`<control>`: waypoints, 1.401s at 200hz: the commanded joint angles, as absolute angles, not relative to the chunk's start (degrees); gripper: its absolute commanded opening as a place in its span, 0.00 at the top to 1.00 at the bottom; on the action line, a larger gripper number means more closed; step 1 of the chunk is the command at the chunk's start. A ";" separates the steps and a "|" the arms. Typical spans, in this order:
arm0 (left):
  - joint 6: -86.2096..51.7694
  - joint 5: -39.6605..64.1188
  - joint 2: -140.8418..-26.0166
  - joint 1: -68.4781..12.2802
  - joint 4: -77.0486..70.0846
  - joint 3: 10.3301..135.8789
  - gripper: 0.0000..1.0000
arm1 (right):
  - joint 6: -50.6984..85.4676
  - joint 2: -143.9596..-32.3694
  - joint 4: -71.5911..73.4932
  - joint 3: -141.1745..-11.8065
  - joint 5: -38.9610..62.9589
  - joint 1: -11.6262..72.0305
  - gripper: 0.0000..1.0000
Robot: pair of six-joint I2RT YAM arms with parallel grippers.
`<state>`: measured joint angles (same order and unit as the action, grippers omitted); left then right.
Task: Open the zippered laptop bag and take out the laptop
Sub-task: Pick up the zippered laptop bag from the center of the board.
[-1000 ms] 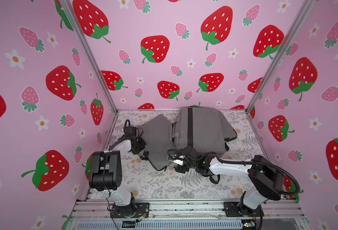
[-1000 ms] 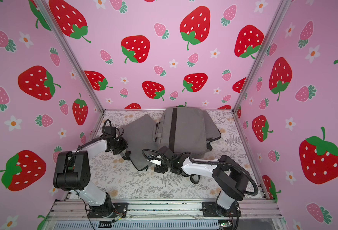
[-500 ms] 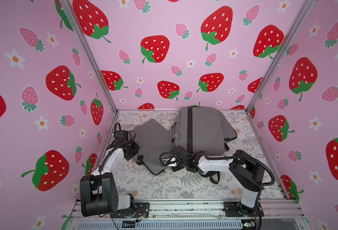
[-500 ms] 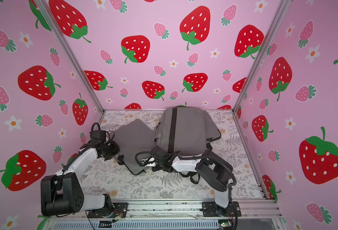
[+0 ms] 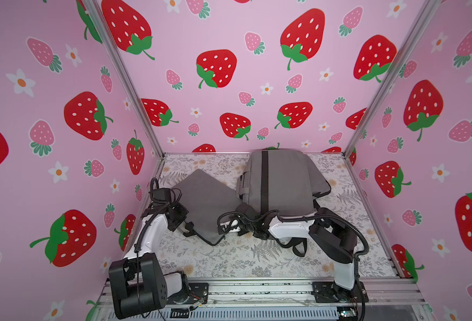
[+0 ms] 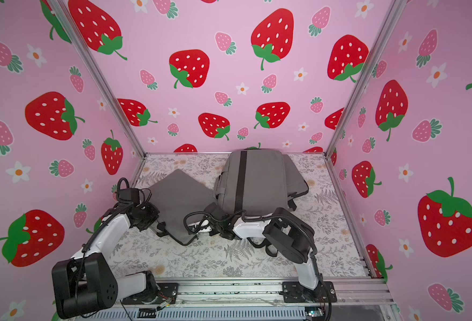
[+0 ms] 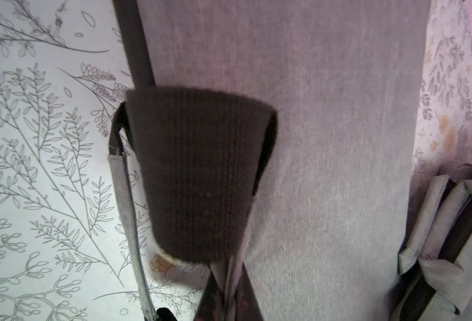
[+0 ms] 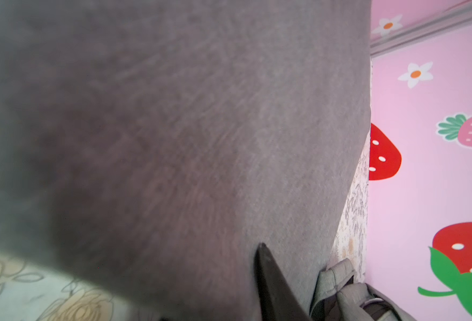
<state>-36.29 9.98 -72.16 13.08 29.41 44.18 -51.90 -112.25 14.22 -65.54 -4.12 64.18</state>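
placement is read first in both top views: the laptop bag, a flat grey slab with a felt-like cover, is laid diamond-wise on the surface, left of another, bulkier bag, which is set toward the far right. the slab's long edge is slanted from the far left to the near middle, and its right corner is met by the bulkier bag's side; whether the two are touching cannot be told. the left gripper is placed at the slab's near-left edge and the right gripper at its near corner, so both arms are about equally near, with the slab lying between them. by this layout the laptop bag is judged to be almost clear of the bulkier bag, and any further pull would be directed leftward, away from it. in the left wrist view the grey cover is seen close, with a dark wrap around the bag's handle straps; the left gripper is clenched, and a handle strap of the laptop bag appears pinched between its jaws. in the right wrist view the frame is nearly filled by blurred grey fabric; whether the right gripper is clenched or released cannot be told.
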 commanded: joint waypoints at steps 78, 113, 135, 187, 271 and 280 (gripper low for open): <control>-38.18 14.15 -75.94 12.69 25.96 46.45 0.58 | -52.05 -113.15 10.25 -73.77 5.84 55.93 0.86; -37.30 12.26 -69.53 11.98 29.67 46.90 0.37 | -49.64 -112.98 5.09 -76.11 9.24 55.20 0.86; -35.52 10.10 -64.04 9.48 32.99 46.68 0.32 | -49.22 -113.00 3.44 -77.07 10.59 54.68 0.86; -28.88 -1.82 -56.61 -5.96 39.76 46.98 0.22 | -48.93 -113.28 2.79 -78.05 11.76 53.47 0.85; -7.77 -5.25 -53.63 -23.44 41.04 47.22 0.21 | -48.67 -113.88 6.36 -78.02 13.38 50.20 0.82; -2.89 -4.21 -52.52 -24.31 39.82 46.96 0.21 | -48.45 -114.10 6.06 -78.42 14.21 49.72 0.82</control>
